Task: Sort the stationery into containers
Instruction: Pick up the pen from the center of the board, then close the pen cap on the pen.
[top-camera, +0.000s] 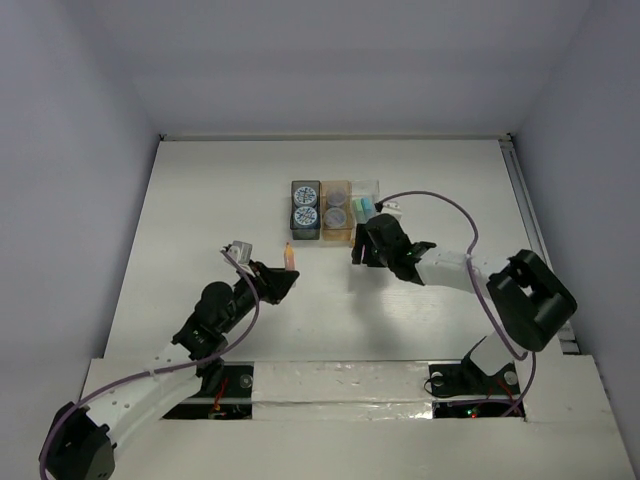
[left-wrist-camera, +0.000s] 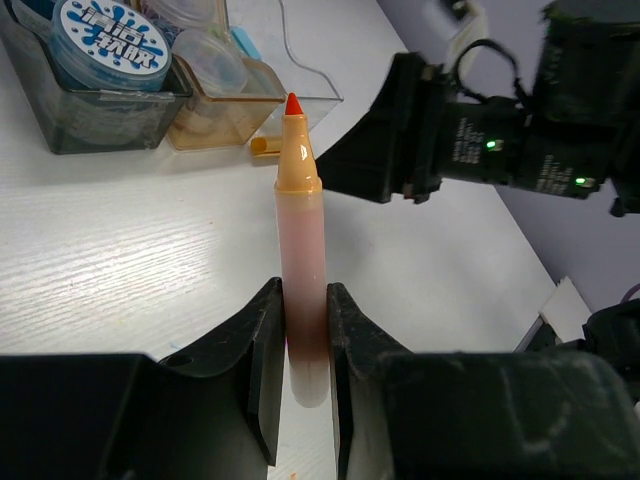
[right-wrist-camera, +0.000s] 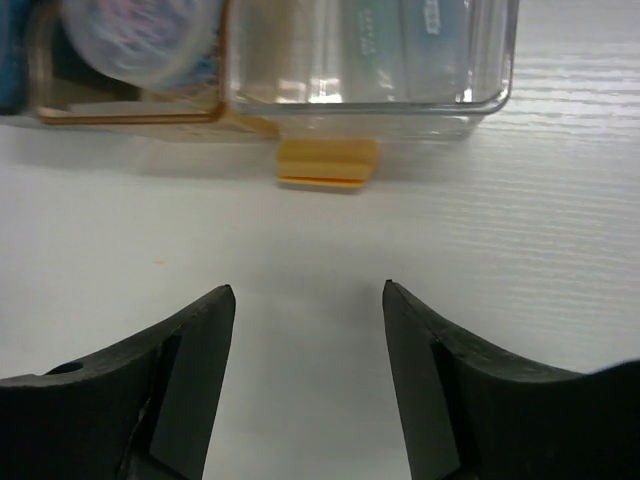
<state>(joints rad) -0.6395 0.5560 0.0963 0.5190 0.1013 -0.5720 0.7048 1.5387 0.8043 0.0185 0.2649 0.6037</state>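
Our left gripper is clenched on the tail end of a translucent orange felt pen with a tan collar and red tip. The pen juts out ahead of the fingers, tip towards the boxes, over the white worktop and well short of them. We judge the pen light, stiff and smooth-walled. Held so near its end it could swivel or slip between the pads, and a hold nearer mid-barrel would steady it.

Our right gripper stands released, grasping nothing, its jaws apart over bare worktop. Just ahead of it lies a small flat orange plastic stub, right against the front wall of the clear plastic box; we cannot tell whether they touch. The stub looks light and rigid but low, so we would pinch it across its short sides from above, minding the wall.

Beyond it, light blue and teal sticks lie in the clear box. Beside that sit the tan-orange box and the dark grey box, which holds round discs with patterned tops.
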